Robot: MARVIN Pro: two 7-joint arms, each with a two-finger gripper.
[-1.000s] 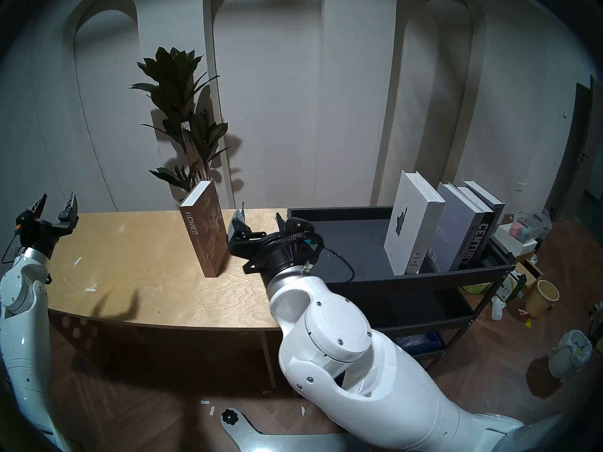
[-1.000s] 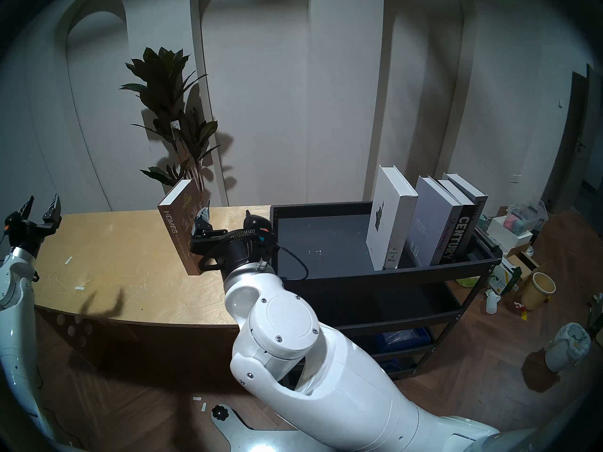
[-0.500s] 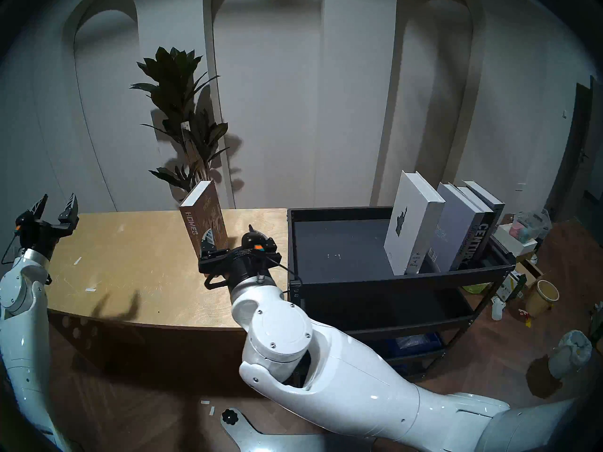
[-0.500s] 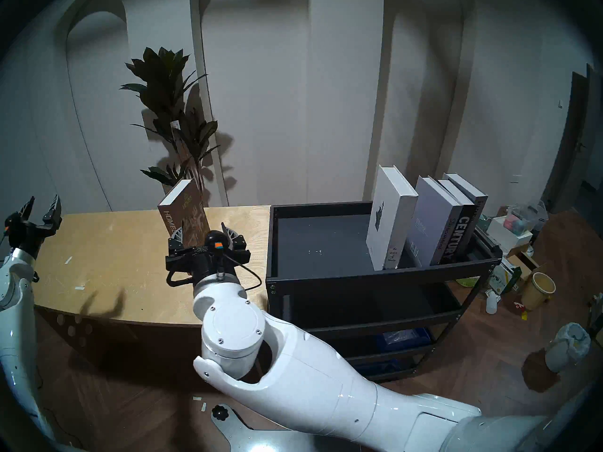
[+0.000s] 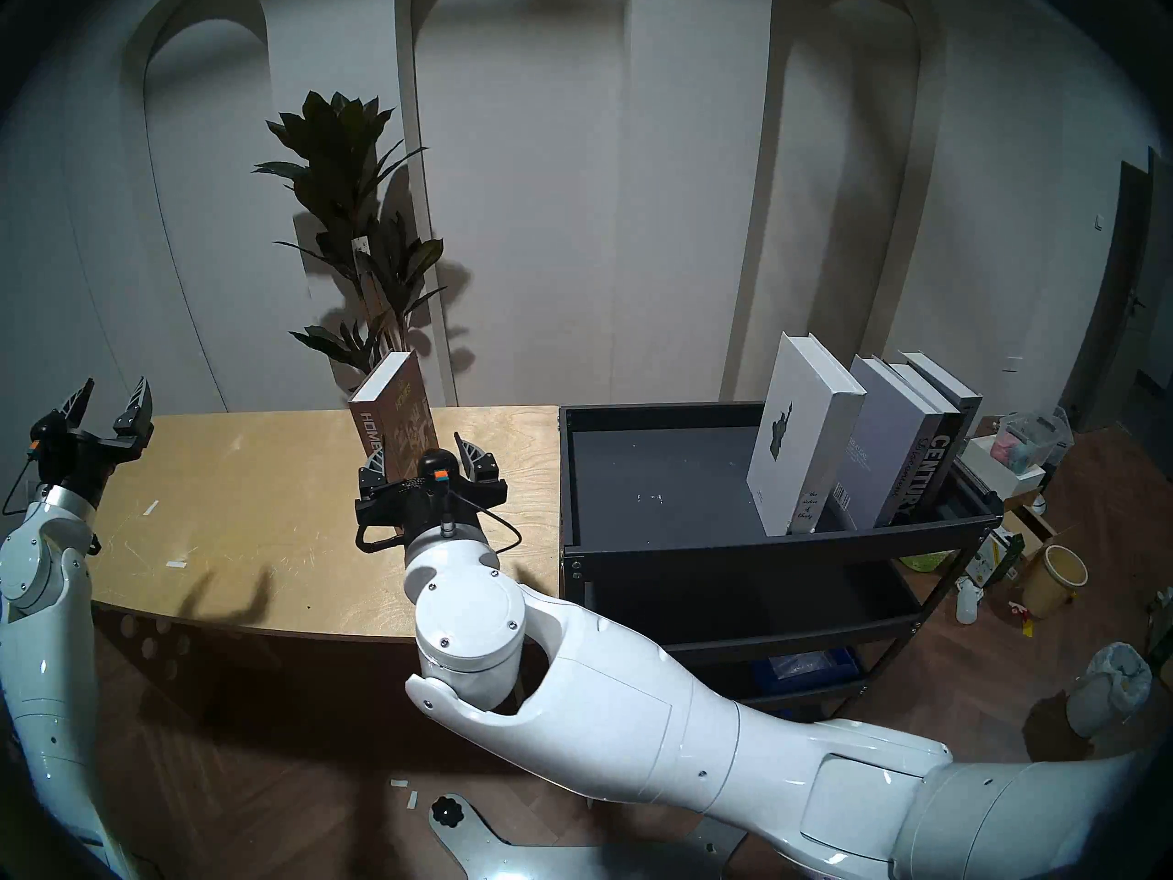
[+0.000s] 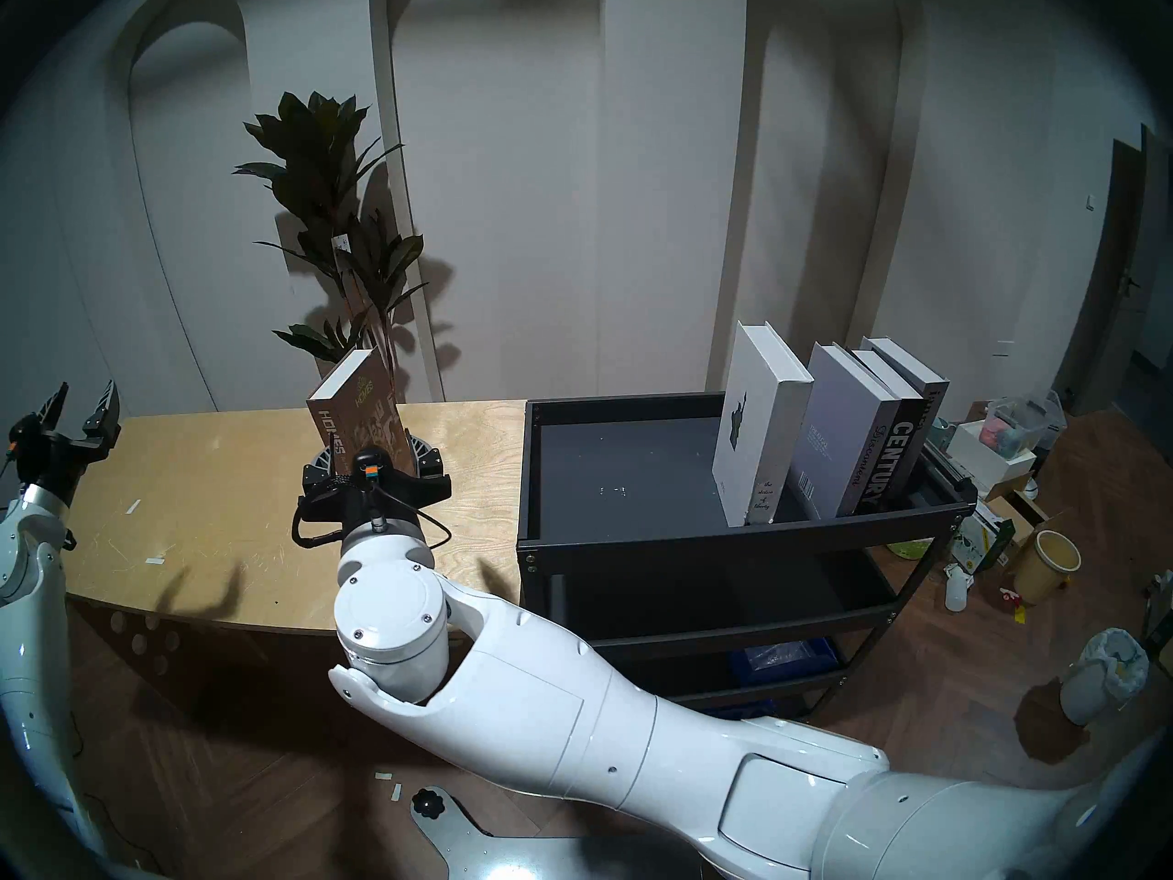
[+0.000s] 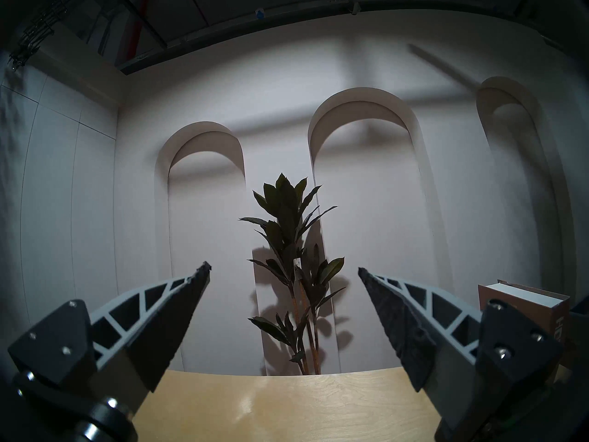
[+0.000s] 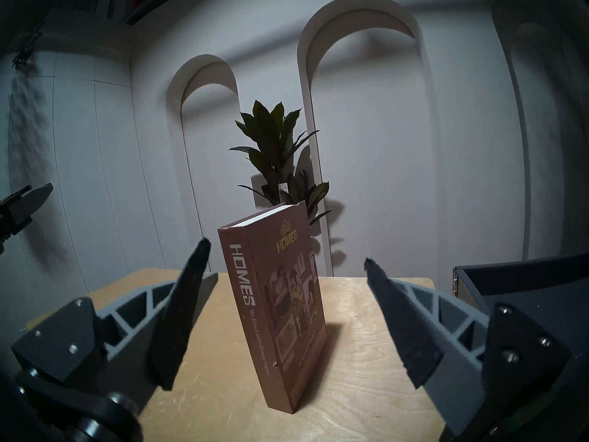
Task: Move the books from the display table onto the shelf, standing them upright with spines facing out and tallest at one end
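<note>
The brown "HOMES" book (image 5: 397, 415) stands upright on the plywood display table (image 5: 254, 510), spine toward me. My right gripper (image 5: 419, 456) is open just in front of it, one finger to each side of the spine, not touching. In the right wrist view the book (image 8: 280, 304) stands centred between the spread fingers (image 8: 185, 304). The white Statue of Liberty book (image 5: 796, 434), a grey book (image 5: 882, 440), "Discontent" (image 5: 920, 459) and "CENTURY" (image 5: 939, 472) lean upright at the right end of the black cart's top tray (image 5: 762, 536). My left gripper (image 5: 114, 383) is open and empty, raised at the table's left end.
A tall potted plant (image 5: 355, 224) stands behind the table against the arched wall. The cart's left rim (image 5: 565, 478) butts against the table's right edge. A yellow bucket (image 5: 1057, 580), a white bin (image 5: 1107, 688) and boxes lie on the floor to the right.
My right arm swung left from the cart's left edge to the front of the "HOMES" book, and its wrist turned so the open fingers now flank the spine. The left arm stayed still.
</note>
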